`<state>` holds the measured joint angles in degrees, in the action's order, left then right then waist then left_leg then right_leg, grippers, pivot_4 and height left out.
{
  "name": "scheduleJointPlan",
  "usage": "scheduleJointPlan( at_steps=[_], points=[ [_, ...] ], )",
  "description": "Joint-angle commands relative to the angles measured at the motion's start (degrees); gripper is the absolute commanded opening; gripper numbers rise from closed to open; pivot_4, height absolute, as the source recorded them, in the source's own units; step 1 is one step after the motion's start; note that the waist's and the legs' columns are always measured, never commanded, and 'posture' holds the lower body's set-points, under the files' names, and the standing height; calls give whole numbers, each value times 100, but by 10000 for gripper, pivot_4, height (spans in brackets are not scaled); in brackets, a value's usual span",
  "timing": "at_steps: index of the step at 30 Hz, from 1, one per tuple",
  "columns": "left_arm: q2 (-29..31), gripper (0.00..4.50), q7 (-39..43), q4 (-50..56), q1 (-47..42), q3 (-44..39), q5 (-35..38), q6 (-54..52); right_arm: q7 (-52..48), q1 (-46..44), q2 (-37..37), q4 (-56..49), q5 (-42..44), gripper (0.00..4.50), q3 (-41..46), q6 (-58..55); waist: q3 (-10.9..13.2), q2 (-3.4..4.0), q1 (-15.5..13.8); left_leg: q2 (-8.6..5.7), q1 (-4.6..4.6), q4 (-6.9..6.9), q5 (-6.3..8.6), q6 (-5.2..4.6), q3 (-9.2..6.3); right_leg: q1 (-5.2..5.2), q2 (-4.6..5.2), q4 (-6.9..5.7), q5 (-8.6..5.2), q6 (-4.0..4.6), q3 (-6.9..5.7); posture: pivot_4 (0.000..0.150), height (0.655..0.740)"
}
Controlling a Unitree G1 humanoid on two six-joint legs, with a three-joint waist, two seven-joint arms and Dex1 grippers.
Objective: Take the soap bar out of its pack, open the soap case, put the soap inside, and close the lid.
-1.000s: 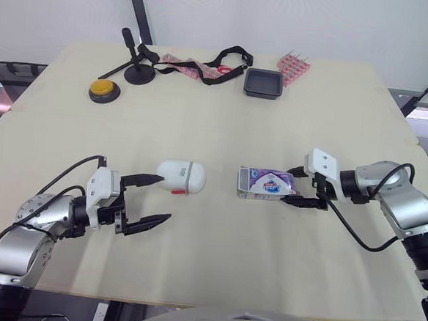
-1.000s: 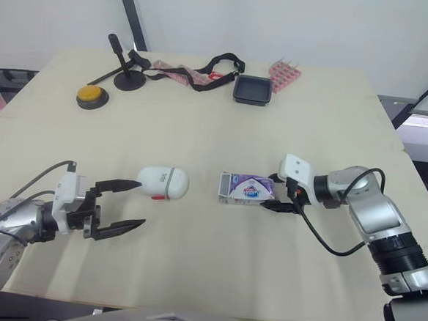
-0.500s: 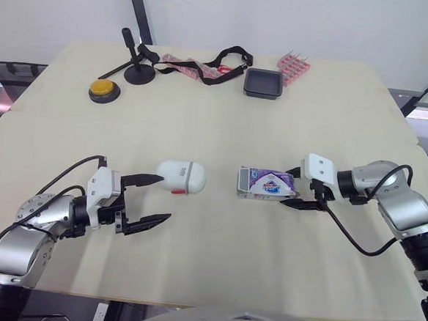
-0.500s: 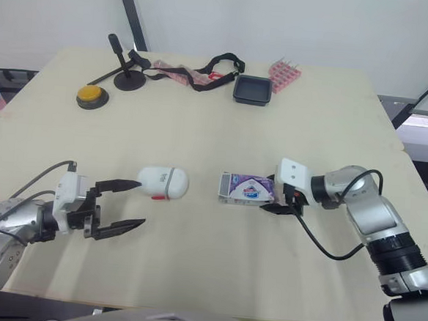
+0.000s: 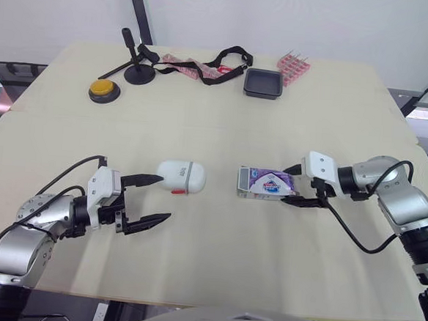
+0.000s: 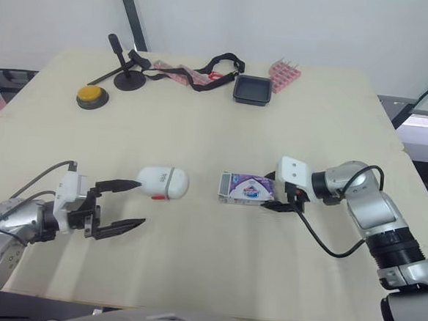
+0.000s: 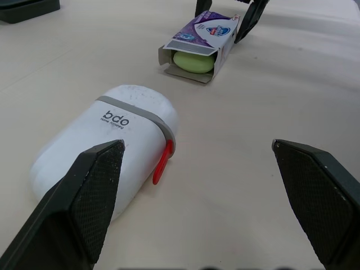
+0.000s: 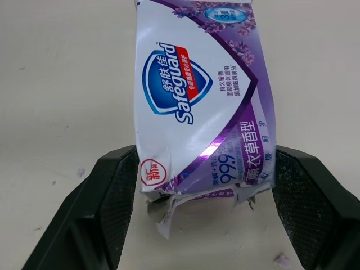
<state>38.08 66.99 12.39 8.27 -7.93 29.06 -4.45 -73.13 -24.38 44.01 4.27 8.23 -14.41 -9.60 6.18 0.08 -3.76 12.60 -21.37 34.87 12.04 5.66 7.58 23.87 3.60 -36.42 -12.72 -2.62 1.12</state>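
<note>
The purple and white soap pack (image 5: 265, 184) lies flat at mid-table. Its left end is open, and the green soap bar (image 7: 194, 61) shows inside. My right gripper (image 5: 297, 185) straddles the pack's torn right end, with one finger (image 8: 109, 208) against each long side. The white oval soap case (image 5: 181, 176), with a grey band and a red latch, lies shut to the left of the pack. My left gripper (image 5: 155, 197) stands open on the near left side of the case, holding nothing. Its far fingertip nearly reaches the case.
Along the table's far edge sit a yellow button (image 5: 103, 89), a black stand (image 5: 136, 67), a black strap (image 5: 225, 58), a small black tray (image 5: 263, 83) and a pink rack (image 5: 292, 67). Bare tabletop (image 5: 215, 256) lies between the grippers and the near edge.
My right gripper slid a little further along the pack's end, then eased back slightly. The pack, the case and the left gripper have stayed put.
</note>
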Motion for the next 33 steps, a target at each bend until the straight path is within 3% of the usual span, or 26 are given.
scheduleJointPlan(
  at_steps=[1,5,18,33],
  points=[
    [73,45000,-26,96,-52,-62,16,7,-47,-55,-11,6,0,28940,52,62,0,0,1,0,0,0,0,0,0,0,0,0,0,0,0,1500,7400],
    [80,45000,-41,88,-57,-60,14,-2,-13,-51,-37,18,-33,15908,45,68,-5,-7,9,1,0,0,0,0,0,-1,0,-2,0,0,1,1500,7400],
    [94,45000,-37,71,-50,-53,-11,-8,-74,-93,133,-274,-65,15908,28,-196,-6,-8,8,2,0,2,0,0,0,-1,-2,-5,0,0,1,1500,7400],
    [107,45000,-21,-2,-53,-30,-63,16,-410,-1224,1049,-1746,-690,15908,-507,-2264,-5,-5,-10,5,1,4,0,2,0,5,-7,-8,1,-2,2,1500,7400]
  ],
)
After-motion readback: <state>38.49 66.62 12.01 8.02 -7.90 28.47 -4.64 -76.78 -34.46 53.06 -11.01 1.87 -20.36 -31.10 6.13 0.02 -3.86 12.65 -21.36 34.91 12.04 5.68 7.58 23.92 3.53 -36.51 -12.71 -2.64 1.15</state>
